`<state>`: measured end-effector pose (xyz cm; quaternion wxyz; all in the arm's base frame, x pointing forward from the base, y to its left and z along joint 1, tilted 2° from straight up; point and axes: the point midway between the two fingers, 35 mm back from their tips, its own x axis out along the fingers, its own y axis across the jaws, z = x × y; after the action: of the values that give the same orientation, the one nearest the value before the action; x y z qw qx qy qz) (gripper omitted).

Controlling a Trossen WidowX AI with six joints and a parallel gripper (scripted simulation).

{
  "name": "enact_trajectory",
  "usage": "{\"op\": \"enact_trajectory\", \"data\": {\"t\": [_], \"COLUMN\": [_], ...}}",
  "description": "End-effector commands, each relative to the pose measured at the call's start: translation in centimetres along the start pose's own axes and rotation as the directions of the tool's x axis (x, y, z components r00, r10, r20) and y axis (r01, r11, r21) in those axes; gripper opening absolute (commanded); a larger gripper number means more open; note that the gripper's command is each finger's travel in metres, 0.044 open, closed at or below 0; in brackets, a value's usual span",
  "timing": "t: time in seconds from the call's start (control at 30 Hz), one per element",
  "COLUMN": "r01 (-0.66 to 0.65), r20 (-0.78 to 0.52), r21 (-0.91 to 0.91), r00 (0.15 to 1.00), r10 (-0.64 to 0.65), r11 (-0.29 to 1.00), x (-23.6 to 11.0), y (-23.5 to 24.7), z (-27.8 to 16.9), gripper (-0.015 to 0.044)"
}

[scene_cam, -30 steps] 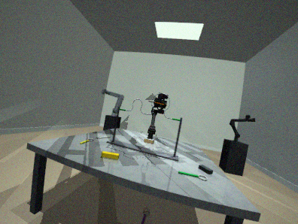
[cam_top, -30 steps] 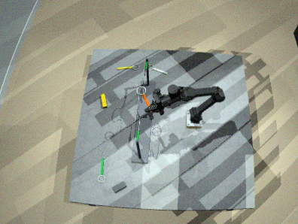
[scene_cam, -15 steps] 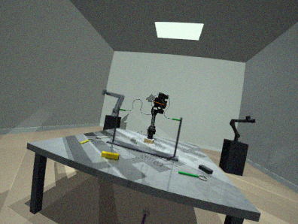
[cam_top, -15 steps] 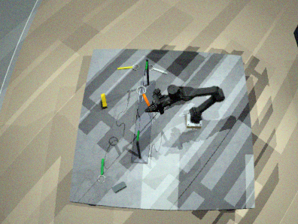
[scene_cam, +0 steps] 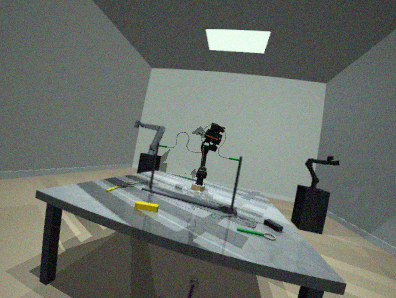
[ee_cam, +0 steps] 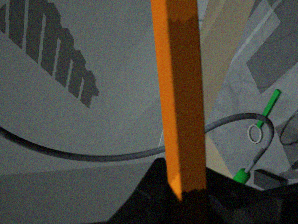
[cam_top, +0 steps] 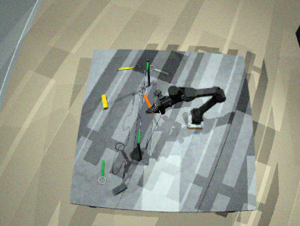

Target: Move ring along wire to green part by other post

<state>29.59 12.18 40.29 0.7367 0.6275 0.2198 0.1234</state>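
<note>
above the table [cam_top: 227, 182], near its middle, my gripper [cam_top: 154, 110] is clenched on the orange handle [cam_top: 147, 100]. from the gripper, the handle runs toward 11 o'clock to the ring [cam_top: 142, 89], which sits just below the far post [cam_top: 148, 77] with its green wire end [cam_top: 147, 65].

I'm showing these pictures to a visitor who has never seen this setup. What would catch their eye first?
Most likely the orange handle, filling the middle of the wrist view and clamped in the gripper above mid-table. Next, the wire strung high between two posts, with green ends beside each post. Then the yellow block lying near the table's left side in the top view.
</note>
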Motion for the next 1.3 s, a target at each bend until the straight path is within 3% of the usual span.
{"op": "enact_trajectory", "data": {"t": [0.0,1.27], "r01": [-0.001,0.096], "r20": [0.008,0.04], "r21": [-0.024,-0.19], "r00": [1.0,0.995], "r10": [0.001,-0.09], "r11": [1.0,0.977], "x": [-0.14,-0.09], "y": [0.43,-0.15], "z": [0.1,0.15], "gripper": [-0.015,-0.015]}}
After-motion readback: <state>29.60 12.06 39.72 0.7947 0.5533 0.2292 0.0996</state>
